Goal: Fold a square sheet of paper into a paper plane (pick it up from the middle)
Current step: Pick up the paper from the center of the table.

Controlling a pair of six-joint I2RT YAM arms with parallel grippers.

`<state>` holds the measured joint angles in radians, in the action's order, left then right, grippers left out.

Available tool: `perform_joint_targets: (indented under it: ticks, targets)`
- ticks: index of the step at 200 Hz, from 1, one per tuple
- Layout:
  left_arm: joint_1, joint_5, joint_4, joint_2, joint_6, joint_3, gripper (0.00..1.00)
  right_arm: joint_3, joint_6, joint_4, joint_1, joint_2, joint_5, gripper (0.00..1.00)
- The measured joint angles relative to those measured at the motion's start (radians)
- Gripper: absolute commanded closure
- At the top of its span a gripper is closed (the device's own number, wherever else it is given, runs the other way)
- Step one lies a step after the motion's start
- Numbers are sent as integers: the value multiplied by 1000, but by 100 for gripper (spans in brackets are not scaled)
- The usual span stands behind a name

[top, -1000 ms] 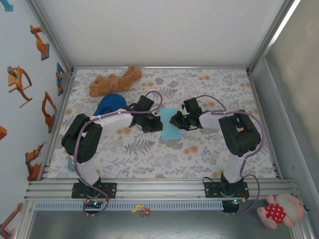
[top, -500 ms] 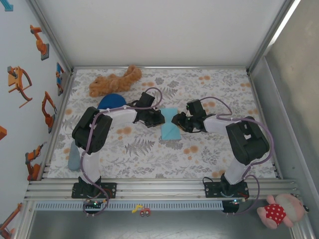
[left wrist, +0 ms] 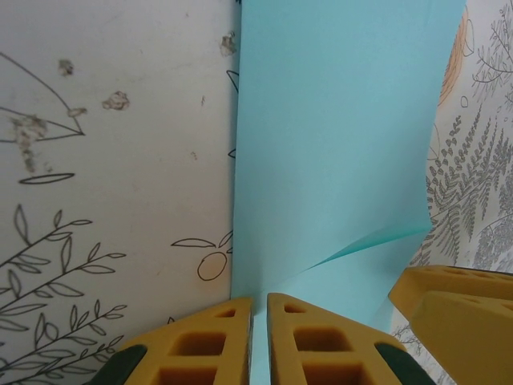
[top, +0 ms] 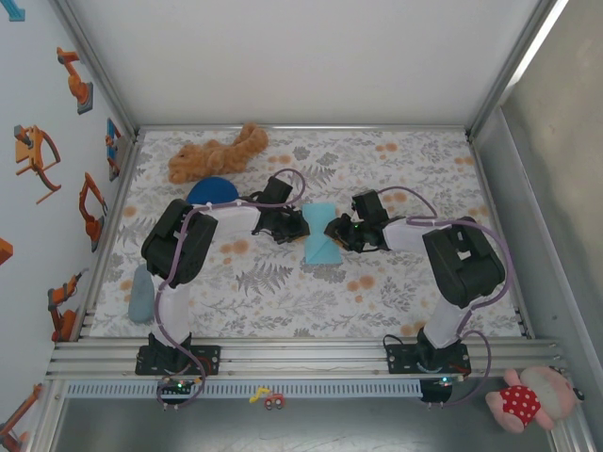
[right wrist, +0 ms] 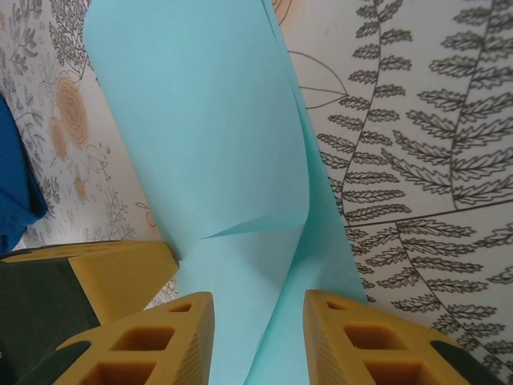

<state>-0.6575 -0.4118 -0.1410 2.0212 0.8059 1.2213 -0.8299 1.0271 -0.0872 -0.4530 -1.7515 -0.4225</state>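
The square sheet of paper [top: 322,237], light cyan-blue, lies folded over on the floral cloth between the two grippers. My left gripper [top: 299,226] is at its left edge. In the left wrist view its yellow jaws [left wrist: 258,309] stand nearly together, not yet shut on the paper's [left wrist: 337,144] edge. My right gripper [top: 339,232] is at the paper's right side. In the right wrist view it [right wrist: 258,313] is open, its fingers apart on either side of the curled, raised layer of paper [right wrist: 200,120]. No pad visibly presses the sheet.
An orange plush toy [top: 217,153] lies at the back left, and a dark blue dome [top: 209,191] sits just behind the left arm. A grey-blue object [top: 141,294] stands at the cloth's left edge. A pink plush [top: 528,397] lies outside the frame at the front right.
The left arm has swung its elbow right, uncovering the grey-blue object at the left edge. The left gripper has shifted slightly back along the paper's edge. The right gripper's jaws have opened.
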Motion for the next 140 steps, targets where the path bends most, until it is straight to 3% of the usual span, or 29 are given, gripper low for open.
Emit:
perform_joint_targets:
  ticks: [140]
  targets:
    - [4, -3, -1, 0, 12, 0, 85, 25, 14, -133, 2, -33, -92, 83]
